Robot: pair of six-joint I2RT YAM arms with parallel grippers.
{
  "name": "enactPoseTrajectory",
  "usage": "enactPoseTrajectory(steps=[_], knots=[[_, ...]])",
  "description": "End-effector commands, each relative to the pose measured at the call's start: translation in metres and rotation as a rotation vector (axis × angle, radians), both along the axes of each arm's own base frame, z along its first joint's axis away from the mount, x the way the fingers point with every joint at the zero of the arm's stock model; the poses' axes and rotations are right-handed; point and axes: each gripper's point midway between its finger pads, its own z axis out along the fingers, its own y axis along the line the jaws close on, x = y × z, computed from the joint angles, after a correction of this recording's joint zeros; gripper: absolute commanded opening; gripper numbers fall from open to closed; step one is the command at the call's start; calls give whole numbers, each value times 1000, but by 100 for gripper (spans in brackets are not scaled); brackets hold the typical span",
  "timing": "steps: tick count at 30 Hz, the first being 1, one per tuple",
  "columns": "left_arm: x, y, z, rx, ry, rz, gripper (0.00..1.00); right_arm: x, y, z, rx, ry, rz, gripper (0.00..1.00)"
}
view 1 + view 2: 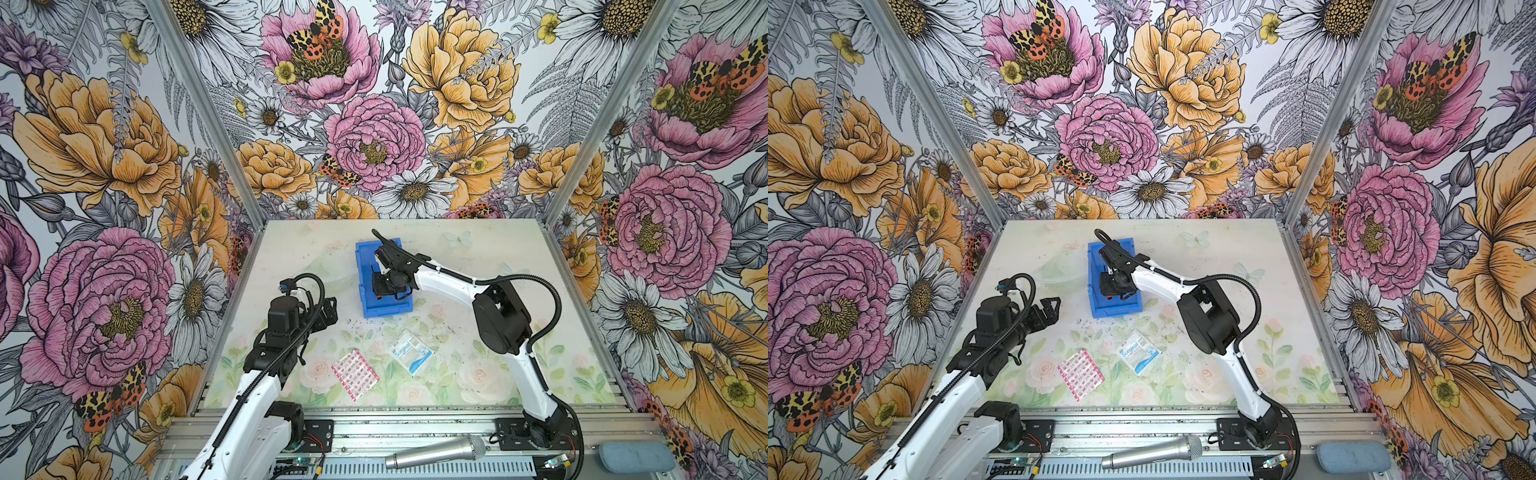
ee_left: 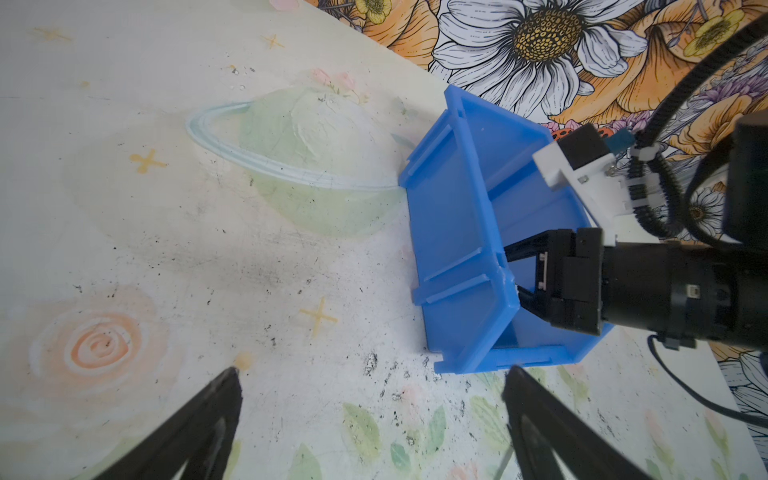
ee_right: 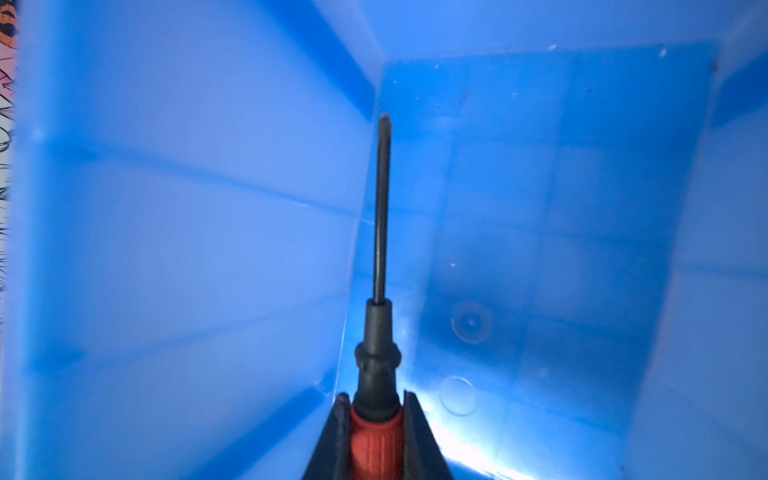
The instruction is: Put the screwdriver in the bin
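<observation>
Right, the right fingers (image 3: 419, 436) are down inside the bin (image 3: 187, 208), pinched tight on the screwdriver (image 3: 377, 357) at its red handle. The black collar and thin shaft poke out ahead of them. The shaft tip points at the bin's floor, close to the seam where one tall wall meets it. Whether the tip touches the plastic, I can't tell from the wrist view.

In both top views the right arm reaches over the bin (image 1: 360, 266) from its right side. The wrist dips between the walls, and a fleck of red shows low inside, toward the bin's lower front. So the screwdriver is within the bin's walls, but held, not lying there.

The carry looks done; by my reading this is the release step. The next move calls for the fingers to part enough to let the handle drop. Then comes a lift straight up past the rim, careful not to snag a wall or drag the bin across the desk (image 1: 478, 257). It's a short fall, so there's little chance of a bounce out.

The left fingers (image 2: 208, 415) are spread wide and empty, off to the bin's left and apart from it. A pink-checked packet (image 1: 355, 374) and a white packet (image 1: 411, 351) lie beyond the bin's front lip.
</observation>
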Motion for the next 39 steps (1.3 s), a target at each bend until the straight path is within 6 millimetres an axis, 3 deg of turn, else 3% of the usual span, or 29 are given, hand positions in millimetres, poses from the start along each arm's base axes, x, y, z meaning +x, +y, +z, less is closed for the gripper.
enactPoseTrajectory(steps=[1,7,22,29,33,36,37,38,39], knots=[[-2,3,-2,11,-2,16,99,7,7,1,6,-28,-10,6],[-1,3,-2,12,-5,18,99,10,4,-2,-4,-27,-39,15],[-1,5,-3,15,-7,23,99,15,0,17,-4,-73,-62,40],[0,7,0,24,-13,32,99,16,1,54,18,-149,-52,66],[1,21,-2,60,-1,108,99,13,1,78,34,-192,-31,76],[2,25,2,69,-16,132,99,8,-7,95,35,-221,-30,81],[2,27,4,73,-22,140,98,5,-12,100,29,-234,-32,85],[1,29,5,80,-24,150,99,2,-18,106,21,-250,-31,97],[0,32,4,89,-18,167,99,-1,-25,114,11,-272,-34,99]])
